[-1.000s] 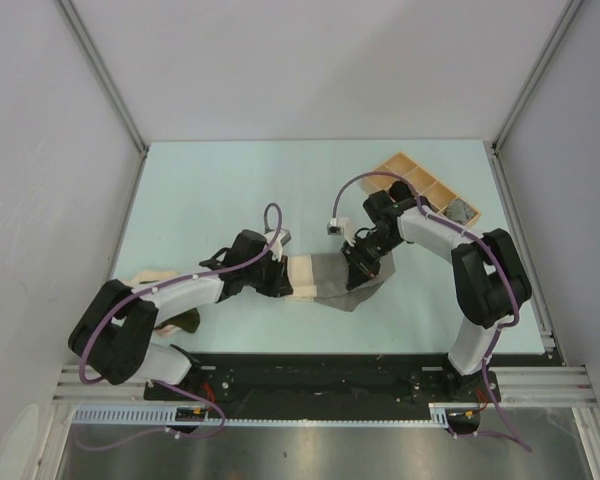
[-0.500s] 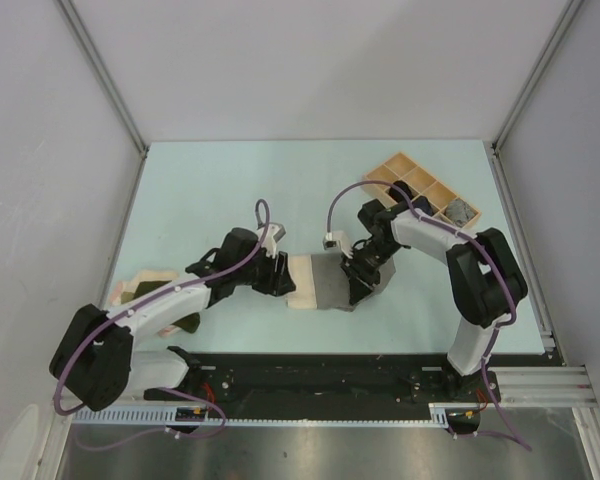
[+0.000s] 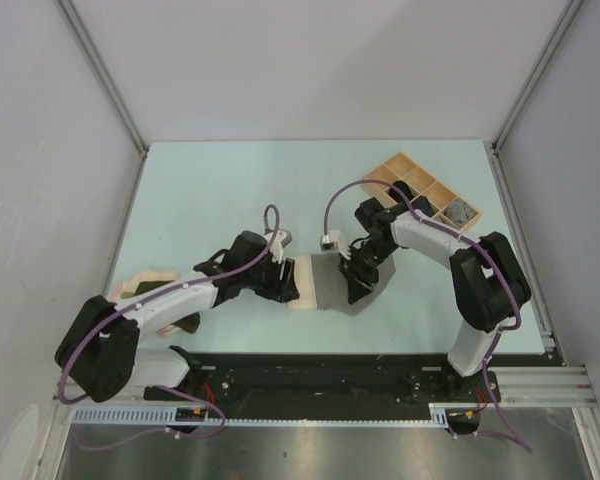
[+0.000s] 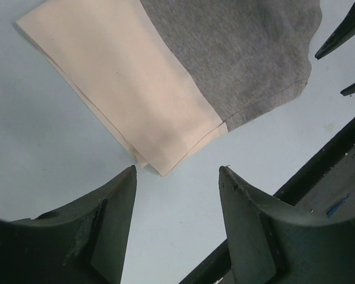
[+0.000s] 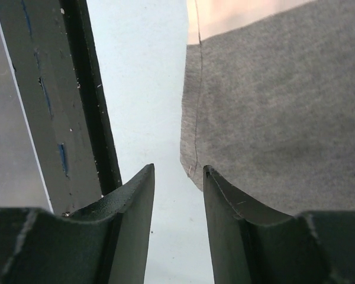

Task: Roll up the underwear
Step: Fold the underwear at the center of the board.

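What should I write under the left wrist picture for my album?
Open left gripper above the grey and beige underwear lying flat on the table.

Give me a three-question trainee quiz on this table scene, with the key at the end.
1. True or false: the left gripper is shut on the underwear.
2. Where does the wooden tray sit on the table in the top view? A: far right corner. B: near left edge. C: between the two arms.
3. Fill in: the grey underwear's waistband is pale ____ in colour.
Key: 1 false, its jaws stand apart with nothing between them; 2 A; 3 beige.
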`<state>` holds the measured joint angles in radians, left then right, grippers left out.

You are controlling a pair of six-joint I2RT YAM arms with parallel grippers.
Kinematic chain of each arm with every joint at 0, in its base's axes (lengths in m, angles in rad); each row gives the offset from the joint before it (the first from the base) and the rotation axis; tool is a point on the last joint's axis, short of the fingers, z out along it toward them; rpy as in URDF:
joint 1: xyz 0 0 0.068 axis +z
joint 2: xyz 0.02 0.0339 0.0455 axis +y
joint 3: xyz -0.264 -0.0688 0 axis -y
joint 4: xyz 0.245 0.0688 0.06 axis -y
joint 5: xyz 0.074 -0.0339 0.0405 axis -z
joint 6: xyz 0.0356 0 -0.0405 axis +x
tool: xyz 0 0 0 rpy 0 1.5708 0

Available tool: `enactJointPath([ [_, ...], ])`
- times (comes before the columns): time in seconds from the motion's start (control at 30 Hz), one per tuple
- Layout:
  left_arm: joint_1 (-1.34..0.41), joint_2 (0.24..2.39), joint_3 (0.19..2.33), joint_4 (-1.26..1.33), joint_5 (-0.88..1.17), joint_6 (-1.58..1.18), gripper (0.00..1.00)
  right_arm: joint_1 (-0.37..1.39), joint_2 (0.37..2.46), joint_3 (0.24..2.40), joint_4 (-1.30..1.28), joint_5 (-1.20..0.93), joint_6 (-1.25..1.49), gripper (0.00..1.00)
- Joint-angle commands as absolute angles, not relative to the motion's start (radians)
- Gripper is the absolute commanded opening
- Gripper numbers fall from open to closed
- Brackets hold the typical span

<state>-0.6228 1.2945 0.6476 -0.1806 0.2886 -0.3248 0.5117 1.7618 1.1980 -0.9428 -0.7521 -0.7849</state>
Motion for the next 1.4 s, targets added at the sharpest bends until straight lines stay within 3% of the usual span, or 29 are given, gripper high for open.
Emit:
enactJointPath([
  [0.0,-0.664,1.243,0.641,-0.196,0.206,-0.368,0.63,0.535,1.739,1.203,-0.894,-0.745,-0.819,0.43],
  [0.17,-0.666,1.243,0.589,-0.144,0.161,-0.46,0.63,0.613,1.763,1.174,-0.838,-0.729,-0.755,0.41],
  [0.33,-0.666,1.243,0.569,-0.107,0.156,-0.5,0.6,0.623,1.796,1.158,-0.766,-0.723,-0.669,0.29],
  [0.5,-0.666,1.212,0.542,-0.091,0.132,-0.515,0.6,0.626,1.818,1.158,-0.746,-0.703,-0.65,0.29],
  [0.67,-0.664,1.129,0.511,-0.097,0.045,-0.525,0.6,0.655,1.81,1.158,-0.732,-0.652,-0.652,0.38],
  [0.93,-0.663,0.883,0.498,-0.176,-0.141,-0.535,0.63,0.735,1.79,1.16,-0.707,-0.557,-0.652,0.45],
  [1.23,-0.658,0.693,0.52,-0.288,-0.29,-0.509,0.68,0.796,1.79,1.158,-0.652,-0.388,-0.641,0.39],
  [1.37,-0.658,0.698,0.52,-0.288,-0.279,-0.508,0.68,0.801,1.789,1.158,-0.637,-0.361,-0.64,0.3],
])
